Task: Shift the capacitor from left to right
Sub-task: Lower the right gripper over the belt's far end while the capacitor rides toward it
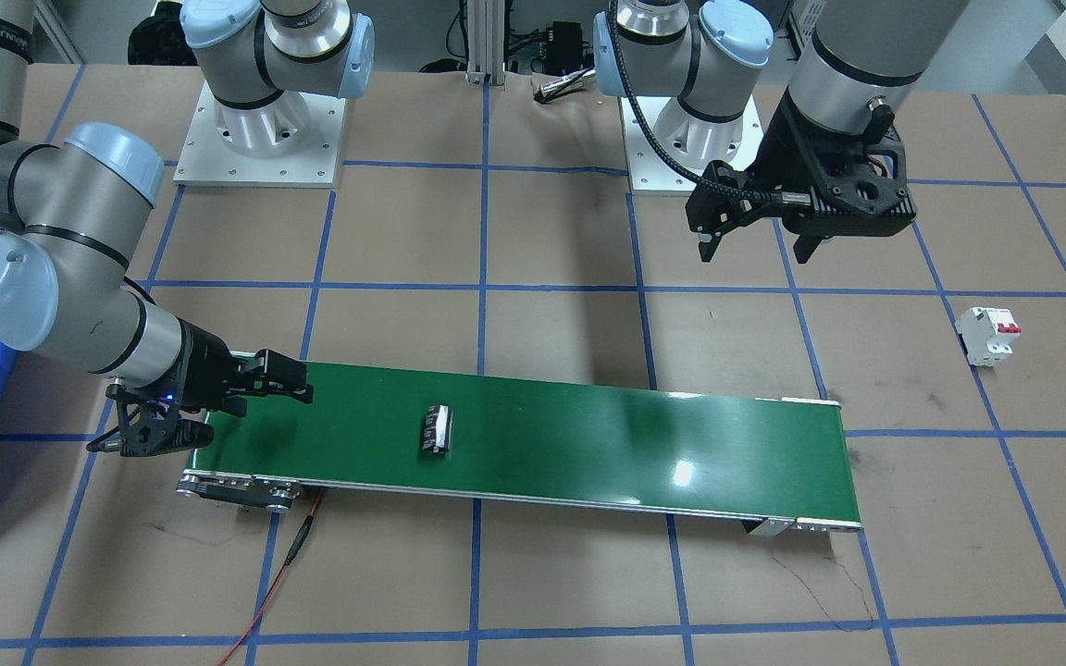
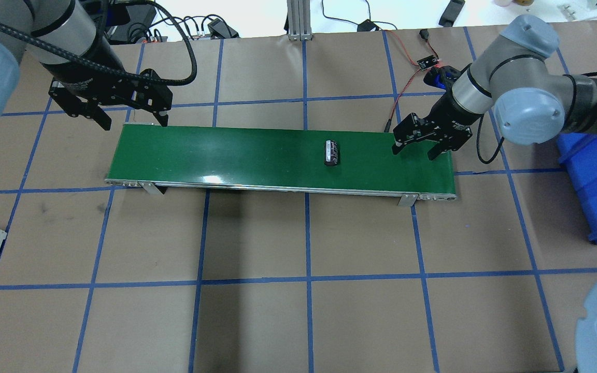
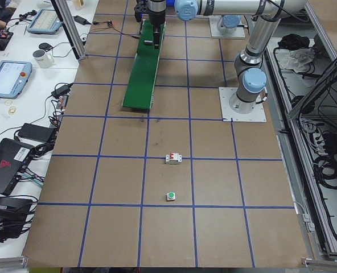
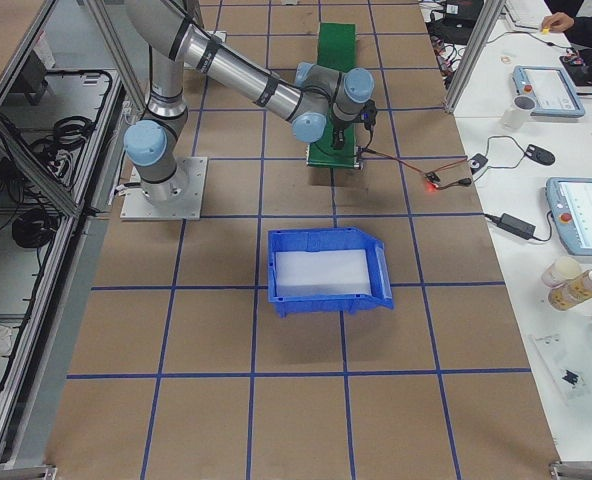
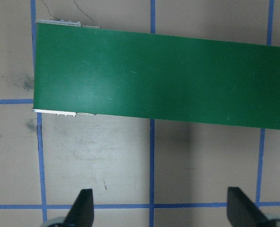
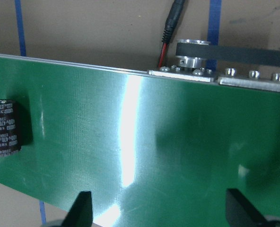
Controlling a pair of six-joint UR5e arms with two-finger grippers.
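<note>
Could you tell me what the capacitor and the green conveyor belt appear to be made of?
The capacitor looks sleeved in glossy dark-brown plastic film, judging by its sheen and pale print. The conveyor belt looks like green rubber or PVC: fine woven texture, bright glare streaks.

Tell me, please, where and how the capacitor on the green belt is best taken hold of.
Grip the capacitor across the middle of its round barrel, coming straight down from above. It lies on its side on the belt, long axis across the belt's width, so the fingers should close along the belt's length. The open right gripper is nearest.
</note>
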